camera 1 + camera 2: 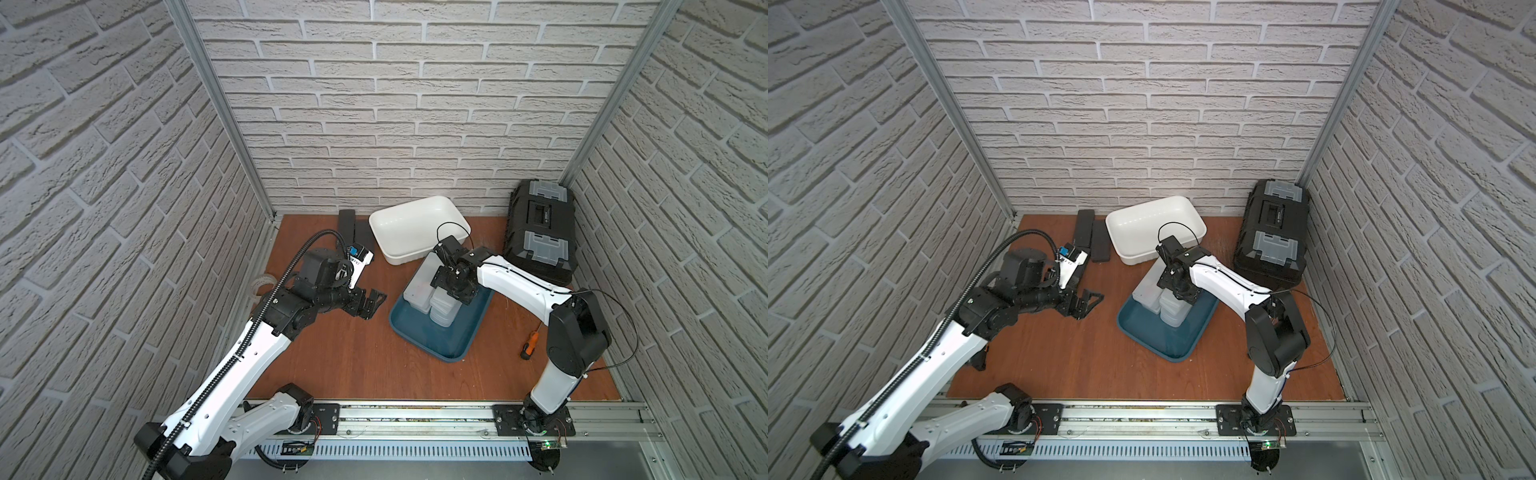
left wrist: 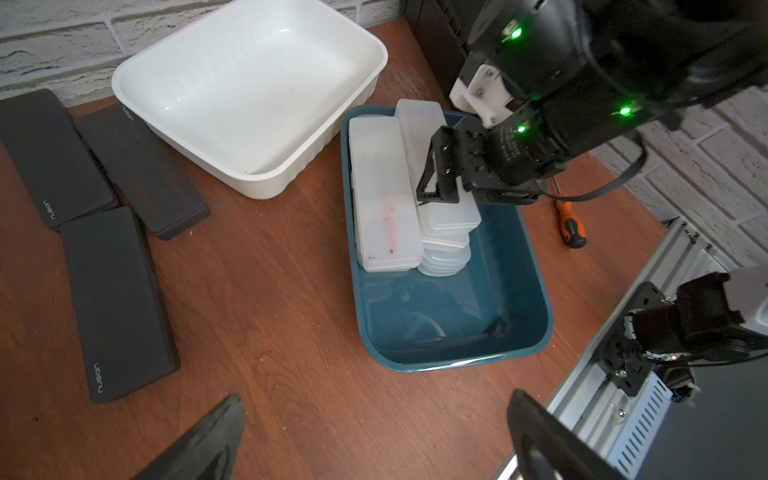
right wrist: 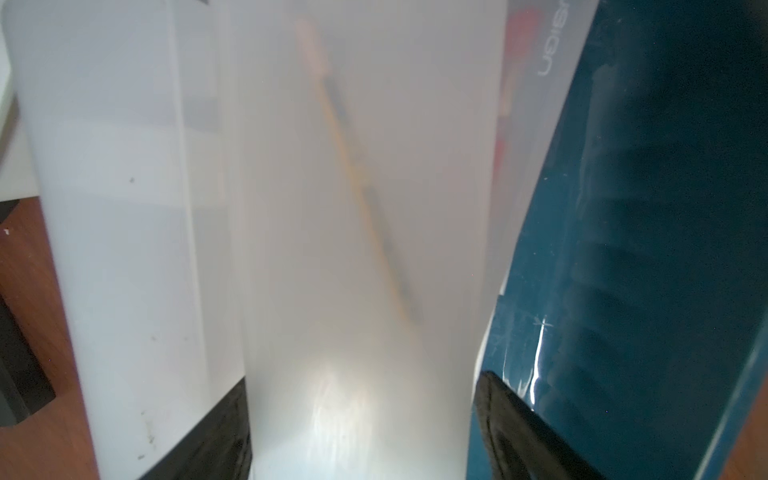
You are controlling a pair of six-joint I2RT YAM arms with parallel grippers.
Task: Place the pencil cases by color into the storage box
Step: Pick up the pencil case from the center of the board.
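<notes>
Several frosted white pencil cases [image 1: 419,293] [image 1: 1152,297] [image 2: 384,199] are stacked at the far end of a dark blue storage box [image 1: 444,336] [image 2: 536,266]. My right gripper [image 1: 446,286] [image 3: 361,382] is down on that stack. Its fingers [image 3: 511,419] lie against both long edges of the top frosted case [image 3: 353,208]. Three black pencil cases [image 2: 50,158] [image 2: 141,170] [image 2: 116,303] lie flat on the table at the back left [image 1: 1086,232]. My left gripper [image 1: 374,305] [image 2: 376,399] hovers open over bare wood left of the blue box, holding nothing.
An empty white storage box [image 1: 415,228] [image 2: 249,91] stands behind the blue one, near the back wall. A black toolbox [image 1: 540,232] fills the back right corner. An orange-handled screwdriver [image 1: 530,345] [image 2: 571,224] lies right of the blue box.
</notes>
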